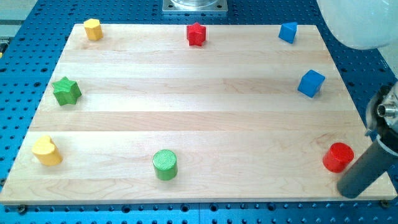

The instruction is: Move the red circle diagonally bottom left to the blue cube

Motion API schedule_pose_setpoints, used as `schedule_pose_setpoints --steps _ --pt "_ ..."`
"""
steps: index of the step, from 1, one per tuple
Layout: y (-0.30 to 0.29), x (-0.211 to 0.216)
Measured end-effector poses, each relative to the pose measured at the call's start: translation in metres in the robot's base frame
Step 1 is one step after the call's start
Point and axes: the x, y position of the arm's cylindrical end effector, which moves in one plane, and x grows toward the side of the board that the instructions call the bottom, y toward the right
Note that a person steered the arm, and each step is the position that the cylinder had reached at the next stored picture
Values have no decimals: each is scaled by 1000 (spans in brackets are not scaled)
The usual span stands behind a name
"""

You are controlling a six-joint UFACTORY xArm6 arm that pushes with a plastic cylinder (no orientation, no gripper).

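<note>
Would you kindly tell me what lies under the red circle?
The red circle rests on the wooden board. My tip sits at its lower right. The wood beneath it is covered.

Robotics lab bench. Wooden board sits on a blue perforated breadboard-style table, with a metal arm base plate at the view's top. Small coloured test blocks are scattered across the board.

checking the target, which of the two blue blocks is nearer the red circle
The blue cube, lower on the view's right, above the red circle; the other blue block sits by the top edge.
</note>
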Motion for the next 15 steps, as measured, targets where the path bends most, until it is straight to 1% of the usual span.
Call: schedule_pose_setpoints --steps 1,2,3,4,5,6,7,8,9,10,11,13,14,15 --pt "8 -28" --pt "-1 -63" --pt "-14 -78" --pt "-81 -73" --pt "-119 -80" --pt "-95 -87" --pt "-69 -104" --pt "-120 -119" --pt "-135 -116" --pt "-164 -167" --pt "-185 -169" --pt "-282 -176" --pt "-261 -142" --pt "-207 -142"
